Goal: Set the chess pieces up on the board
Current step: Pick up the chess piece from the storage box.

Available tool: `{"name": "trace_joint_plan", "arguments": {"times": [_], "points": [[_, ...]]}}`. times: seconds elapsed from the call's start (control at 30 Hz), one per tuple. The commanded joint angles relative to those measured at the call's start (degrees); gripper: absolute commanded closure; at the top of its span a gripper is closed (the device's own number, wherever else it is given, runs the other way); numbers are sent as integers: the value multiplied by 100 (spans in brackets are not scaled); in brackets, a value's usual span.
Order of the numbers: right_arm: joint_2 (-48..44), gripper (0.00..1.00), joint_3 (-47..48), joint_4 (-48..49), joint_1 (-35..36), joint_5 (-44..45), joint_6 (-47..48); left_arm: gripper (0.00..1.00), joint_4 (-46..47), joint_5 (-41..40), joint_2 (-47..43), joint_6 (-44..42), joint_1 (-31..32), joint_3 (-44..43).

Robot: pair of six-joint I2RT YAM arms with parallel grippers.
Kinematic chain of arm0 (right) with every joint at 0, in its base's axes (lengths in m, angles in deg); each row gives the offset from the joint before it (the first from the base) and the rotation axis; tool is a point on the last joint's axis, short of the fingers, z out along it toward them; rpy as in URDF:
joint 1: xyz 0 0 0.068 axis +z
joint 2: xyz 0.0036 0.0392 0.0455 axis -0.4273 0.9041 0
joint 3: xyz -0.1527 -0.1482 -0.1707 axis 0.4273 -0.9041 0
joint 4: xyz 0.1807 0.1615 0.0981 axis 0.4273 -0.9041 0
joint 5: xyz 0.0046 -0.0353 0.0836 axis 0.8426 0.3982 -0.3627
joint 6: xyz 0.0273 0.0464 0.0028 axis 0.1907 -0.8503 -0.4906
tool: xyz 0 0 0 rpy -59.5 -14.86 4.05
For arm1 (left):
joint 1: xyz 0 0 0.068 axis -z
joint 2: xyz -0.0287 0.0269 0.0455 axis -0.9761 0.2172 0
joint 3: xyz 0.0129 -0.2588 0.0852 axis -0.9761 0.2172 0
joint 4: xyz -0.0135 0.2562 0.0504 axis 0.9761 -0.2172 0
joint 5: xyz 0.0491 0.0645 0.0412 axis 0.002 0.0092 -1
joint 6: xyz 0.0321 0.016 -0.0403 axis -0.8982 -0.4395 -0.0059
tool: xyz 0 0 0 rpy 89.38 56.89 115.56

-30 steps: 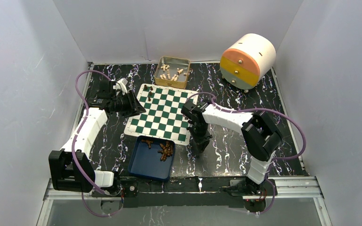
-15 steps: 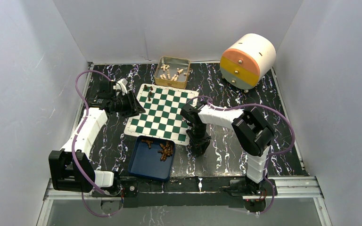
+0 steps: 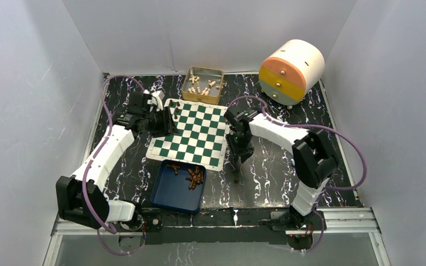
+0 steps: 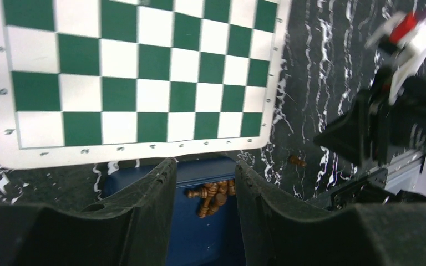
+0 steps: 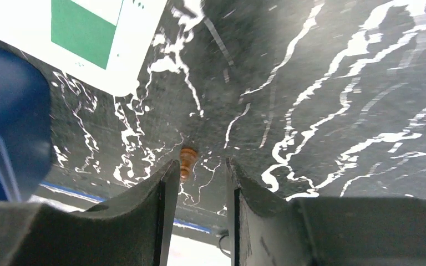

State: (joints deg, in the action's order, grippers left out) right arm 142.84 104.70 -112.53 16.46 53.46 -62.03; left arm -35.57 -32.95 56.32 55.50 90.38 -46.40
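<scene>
Right gripper (image 3: 242, 158) hangs off the board's (image 3: 195, 130) near right corner, close to one stray piece (image 3: 237, 180) on the table (image 3: 277, 177). Left gripper (image 3: 168, 117) sits at the far left edge by two or three placed pieces (image 3: 176, 106), too small to count surely. One tray (image 3: 169, 197) holds a brown heap (image 3: 195, 177); one tin (image 3: 203, 100) holds cream ones.

Left wrist: fingers (image 4: 150, 210) are well parted, nothing between them.

Right wrist: fingers (image 5: 163, 216) are part-open and empty, the stray piece (image 5: 186, 162) nearer one finger. Closing off-centre would likely flick it away; being tiny, it may also slip the pads.
</scene>
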Motion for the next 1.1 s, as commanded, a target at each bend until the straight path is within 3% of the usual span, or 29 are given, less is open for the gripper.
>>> {"name": "trace_joint_plan", "arguments": {"times": [0.0, 0.17, 0.37, 0.57, 0.77, 1.07], "points": [[-665, 56, 122, 516, -379, 326, -347, 59, -185, -358, 11, -127, 666, -490], [-1378, 55, -386, 1290, -961, 655, -561, 59, -189, -755, 231, -82, 1587, -839], [-2459, 55, -1068, 2008, -1710, 213, -810, 59, -148, -1129, 677, 101, 2831, -1162], [-3693, 57, -1775, 2337, -2080, 811, -1035, 61, 177, -1622, 1307, 163, 3913, -1216], [-4164, 57, -2033, 2282, -2328, 931, -952, 71, 337, -1857, 2116, 116, 4503, -1459], [-4303, 57, -2145, 2325, -2454, 857, -871, 67, 657, -1856, 2852, 250, 4947, -1566]]}}
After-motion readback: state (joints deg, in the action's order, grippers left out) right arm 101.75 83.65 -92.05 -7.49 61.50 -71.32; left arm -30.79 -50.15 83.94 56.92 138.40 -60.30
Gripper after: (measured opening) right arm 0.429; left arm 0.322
